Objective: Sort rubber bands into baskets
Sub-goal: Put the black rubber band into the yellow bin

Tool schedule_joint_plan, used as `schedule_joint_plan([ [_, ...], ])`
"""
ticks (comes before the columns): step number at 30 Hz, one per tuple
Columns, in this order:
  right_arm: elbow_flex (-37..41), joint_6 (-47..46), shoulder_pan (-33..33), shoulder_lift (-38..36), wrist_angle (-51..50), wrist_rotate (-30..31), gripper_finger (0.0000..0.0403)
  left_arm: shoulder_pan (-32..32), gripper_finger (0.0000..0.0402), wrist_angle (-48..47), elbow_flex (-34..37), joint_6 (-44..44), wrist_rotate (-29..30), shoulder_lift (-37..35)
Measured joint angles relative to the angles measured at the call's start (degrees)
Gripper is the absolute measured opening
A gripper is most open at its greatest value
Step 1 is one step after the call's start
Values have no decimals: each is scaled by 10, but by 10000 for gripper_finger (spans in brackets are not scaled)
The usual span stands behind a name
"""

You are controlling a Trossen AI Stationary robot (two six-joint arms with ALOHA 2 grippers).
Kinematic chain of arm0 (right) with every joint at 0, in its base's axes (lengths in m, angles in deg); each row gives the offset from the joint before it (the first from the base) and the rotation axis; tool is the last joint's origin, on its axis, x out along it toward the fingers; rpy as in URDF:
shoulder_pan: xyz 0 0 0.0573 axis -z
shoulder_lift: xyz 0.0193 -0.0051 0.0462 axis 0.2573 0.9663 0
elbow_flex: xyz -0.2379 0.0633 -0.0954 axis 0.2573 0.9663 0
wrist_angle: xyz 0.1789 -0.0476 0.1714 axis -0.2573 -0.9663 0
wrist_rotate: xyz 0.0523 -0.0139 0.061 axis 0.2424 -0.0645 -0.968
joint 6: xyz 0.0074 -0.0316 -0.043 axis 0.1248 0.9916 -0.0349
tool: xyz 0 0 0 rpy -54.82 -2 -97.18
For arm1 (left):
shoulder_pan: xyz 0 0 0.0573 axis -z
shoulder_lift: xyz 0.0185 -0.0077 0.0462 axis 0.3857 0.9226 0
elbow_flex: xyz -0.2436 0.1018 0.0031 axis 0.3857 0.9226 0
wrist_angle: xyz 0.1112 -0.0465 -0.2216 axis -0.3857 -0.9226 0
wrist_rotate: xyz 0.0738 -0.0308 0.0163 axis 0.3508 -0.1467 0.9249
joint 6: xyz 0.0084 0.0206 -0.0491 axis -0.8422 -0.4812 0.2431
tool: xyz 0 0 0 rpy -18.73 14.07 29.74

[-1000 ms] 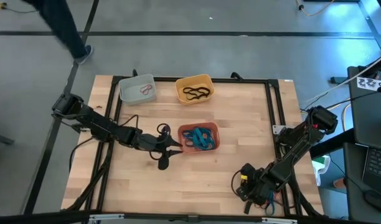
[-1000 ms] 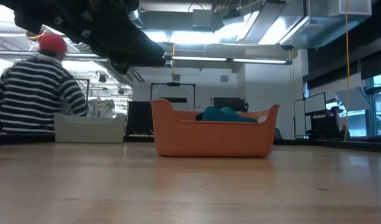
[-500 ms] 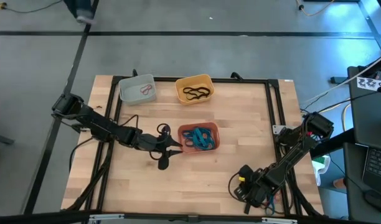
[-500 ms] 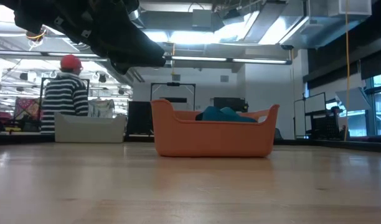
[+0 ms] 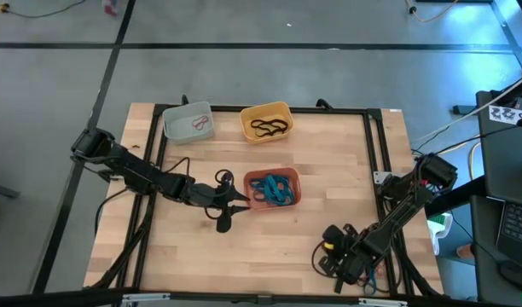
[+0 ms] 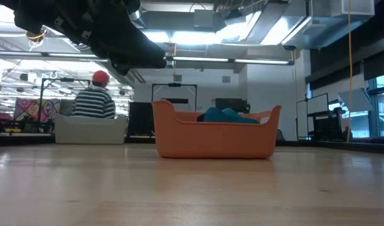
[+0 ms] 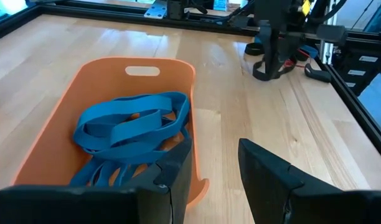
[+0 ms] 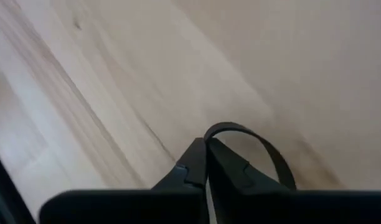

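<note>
High view: the sorting is judged still under way. Thin red elastic loops (image 5: 200, 124) lie in the pale grey-white plastic tub (image 5: 177, 115), black loops (image 5: 269, 128) in the yellow-orange tub (image 5: 265, 109), and teal-blue loops (image 5: 273, 188) in the salmon-red tub (image 5: 288, 201). Loose red and teal-blue bands are seen on the wooden tabletop (image 5: 312, 162) by the right tool, apart from one thin black elastic loop (image 8: 265, 149), which is pinched by the right tool (image 8: 206, 163), its fingers shut, low over the near right part of the tabletop. That loop is judged left to be carried to the yellow-orange tub. The left tool (image 7: 212, 165) hangs partly open and empty at the salmon-red tub's edge.
</note>
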Motion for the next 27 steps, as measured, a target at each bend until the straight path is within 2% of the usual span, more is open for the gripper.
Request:
schedule_joint_plan([
  [9, -1, 155, 50, -65, 1, 155, 9, 4, 127, -3, 0, -2, 0, -7],
  [16, -1, 283, 115, -111, 0, 190, 9, 11, 127, -26, 0, -18, 0, -44],
  [27, -1, 463, 257, -161, -17, 223, 4, 10, 127, -117, 0, -88, 1, -142],
])
